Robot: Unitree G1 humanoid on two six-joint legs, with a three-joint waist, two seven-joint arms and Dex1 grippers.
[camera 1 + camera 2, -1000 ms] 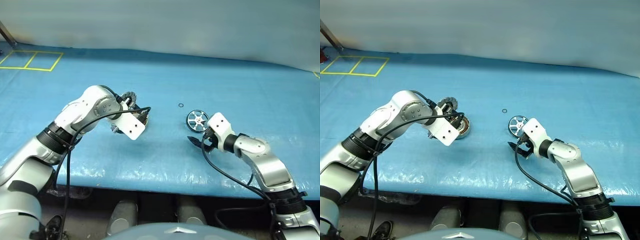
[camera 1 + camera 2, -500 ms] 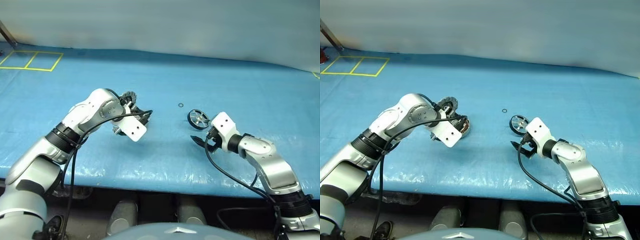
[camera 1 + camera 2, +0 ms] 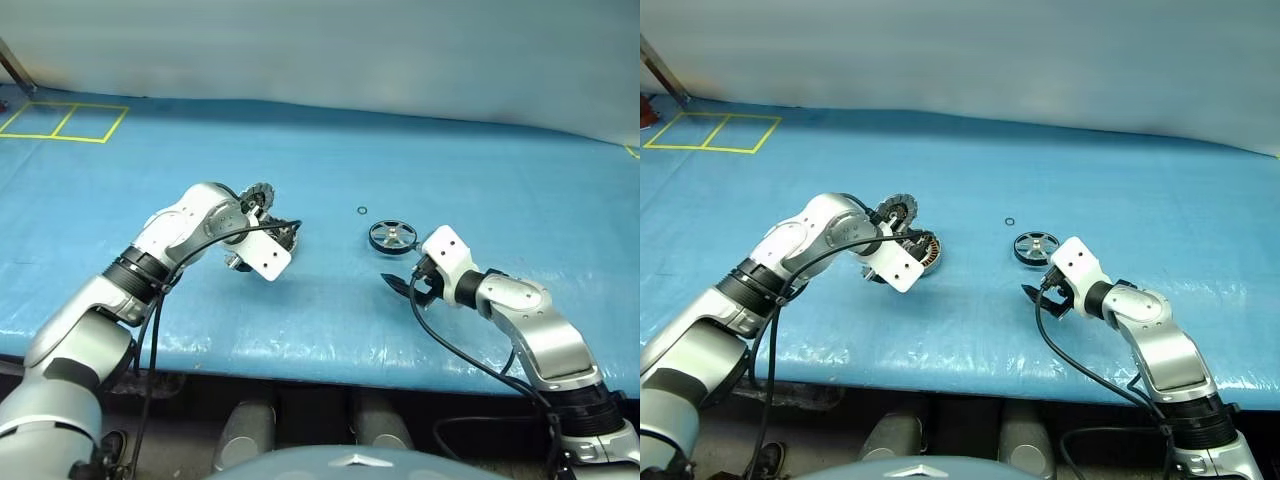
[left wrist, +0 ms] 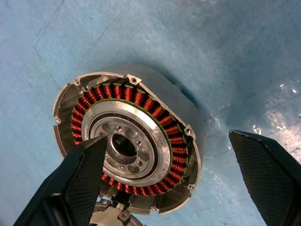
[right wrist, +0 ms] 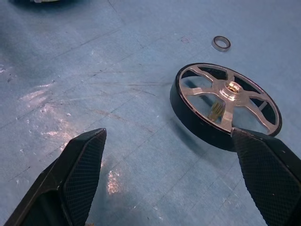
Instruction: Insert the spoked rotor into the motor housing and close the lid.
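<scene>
- Your left claw (image 4: 164, 188) hangs over the motor housing (image 4: 127, 146), fingers spread wide and holding nothing; 1 finger (image 4: 82, 176) overlaps the housing's edge in the left wrist view, the other stands off to the side over bare table.
- The motor housing lies open on the blue table (image 3: 480, 170), copper windings showing in a ring round a silver centre.
- The lid (image 3: 897, 211) stands tilted up behind the housing, just beside your left wrist.
- The spoked rotor (image 3: 392, 236) lies flat on the table, well apart from the housing.
- Your right claw (image 3: 400, 283) sits near the rotor on its near side, fingers apart and empty.
- A tiny silver-grey ring (image 3: 361, 211) lies beyond the rotor.
</scene>
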